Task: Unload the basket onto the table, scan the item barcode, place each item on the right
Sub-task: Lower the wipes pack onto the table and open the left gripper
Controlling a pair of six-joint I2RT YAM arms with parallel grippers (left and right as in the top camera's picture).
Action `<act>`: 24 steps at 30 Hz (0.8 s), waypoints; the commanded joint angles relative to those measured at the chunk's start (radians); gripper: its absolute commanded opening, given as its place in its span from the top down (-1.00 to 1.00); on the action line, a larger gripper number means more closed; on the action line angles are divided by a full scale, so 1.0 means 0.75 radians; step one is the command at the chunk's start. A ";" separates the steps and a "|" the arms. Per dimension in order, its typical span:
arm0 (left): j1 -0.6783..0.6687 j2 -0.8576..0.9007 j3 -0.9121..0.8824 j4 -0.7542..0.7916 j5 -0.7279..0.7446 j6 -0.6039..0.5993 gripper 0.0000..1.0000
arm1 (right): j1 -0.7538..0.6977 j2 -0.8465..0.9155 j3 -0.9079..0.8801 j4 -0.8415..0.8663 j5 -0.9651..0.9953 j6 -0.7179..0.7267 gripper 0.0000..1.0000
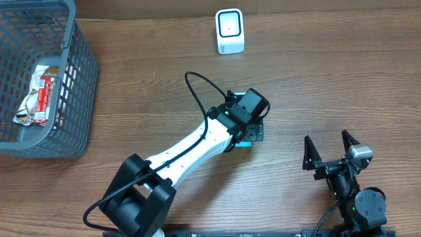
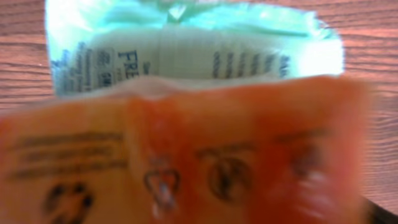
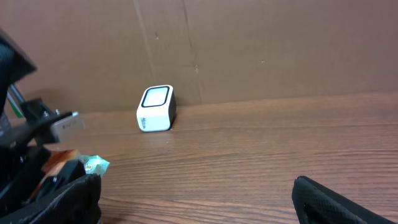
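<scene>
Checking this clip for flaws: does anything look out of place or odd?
An orange packet overlaps a green packet beneath the left tool, hiding part of it. Nothing else stands out.

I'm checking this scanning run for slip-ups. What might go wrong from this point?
1. The orange packet overlaps the mint-green packet close under the left gripper; a grab may take both, or the wrong one.
2. No barcode shows on either packet in the blurred left wrist view, so the item may meet the scanner, some way off, with the wrong face.
</scene>
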 commanded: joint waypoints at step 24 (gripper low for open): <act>0.293 -0.185 0.345 -0.503 0.221 0.353 -0.29 | -0.008 -0.008 -0.014 0.006 0.002 0.005 -1.00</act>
